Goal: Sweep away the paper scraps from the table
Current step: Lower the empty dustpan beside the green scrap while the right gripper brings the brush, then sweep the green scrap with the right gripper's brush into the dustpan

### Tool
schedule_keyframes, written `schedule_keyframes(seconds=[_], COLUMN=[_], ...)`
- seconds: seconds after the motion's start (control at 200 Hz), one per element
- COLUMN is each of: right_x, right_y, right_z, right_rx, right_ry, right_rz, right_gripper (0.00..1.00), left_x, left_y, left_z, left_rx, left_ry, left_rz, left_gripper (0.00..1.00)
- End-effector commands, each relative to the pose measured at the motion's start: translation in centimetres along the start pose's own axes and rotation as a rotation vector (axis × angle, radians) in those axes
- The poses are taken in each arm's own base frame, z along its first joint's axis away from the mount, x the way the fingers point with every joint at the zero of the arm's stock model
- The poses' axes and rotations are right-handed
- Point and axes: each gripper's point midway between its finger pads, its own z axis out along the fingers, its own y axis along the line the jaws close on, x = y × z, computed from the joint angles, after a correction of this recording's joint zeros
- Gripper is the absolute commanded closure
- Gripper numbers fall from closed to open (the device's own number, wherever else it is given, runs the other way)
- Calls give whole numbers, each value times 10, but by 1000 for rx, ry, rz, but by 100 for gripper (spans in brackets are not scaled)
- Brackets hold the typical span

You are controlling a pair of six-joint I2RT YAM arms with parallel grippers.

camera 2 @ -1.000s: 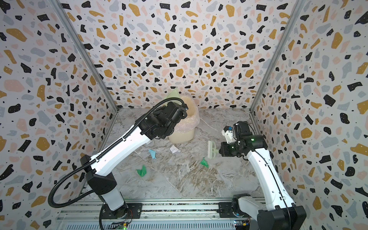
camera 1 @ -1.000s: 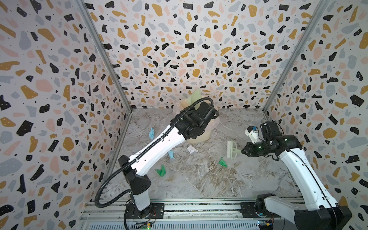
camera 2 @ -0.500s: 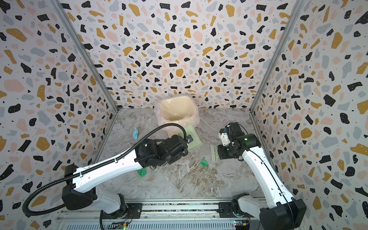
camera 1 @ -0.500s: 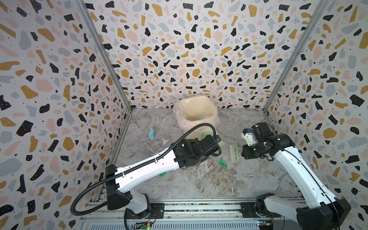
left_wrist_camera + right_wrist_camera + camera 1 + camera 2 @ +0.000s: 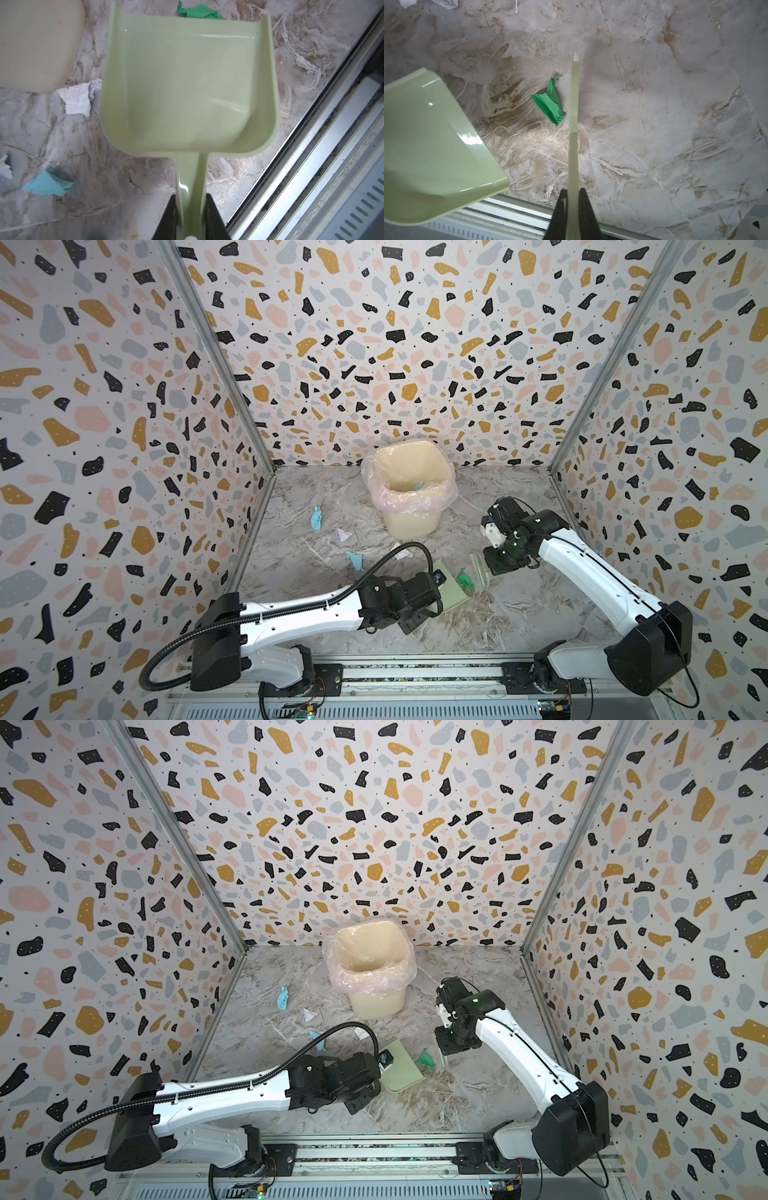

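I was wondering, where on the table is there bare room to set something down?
Bare table lies between the bin and the right wall, and near the front rail right of the dustpan. It is crowded front-left of the bin, where paper scraps lie, and between dustpan and brush, around the green scrap.

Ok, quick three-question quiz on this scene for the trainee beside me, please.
1. The right tool grips: A a paper scrap, B the brush, C nothing.
2. True or false: the dustpan already holds a scrap.
3. The green scrap lies between the brush and the lip of the ____.
Key: 1 B; 2 false; 3 dustpan.
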Motion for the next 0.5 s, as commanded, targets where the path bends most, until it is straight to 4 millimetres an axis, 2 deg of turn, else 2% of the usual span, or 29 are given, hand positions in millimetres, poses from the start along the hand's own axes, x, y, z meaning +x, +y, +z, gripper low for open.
schedule_keyframes(seconds=[0.0,0.31,0.496], right_x=[-10,-6,-9], right_y=[3,19,33], right_z=[-8,5,-3], right_rx=[30,55,43], right_ry=[-27,34,37], right_rz=[-8,-71,-117], right_gripper=[100,100,100], left_x=[-3,23,34], left_y=[-14,-18,-20], left_z=[3,24,33], left_rx=[77,95,100], left_ry=[-42,24,59], left_rz=[-53,-49,-50], left_gripper=[100,100,100])
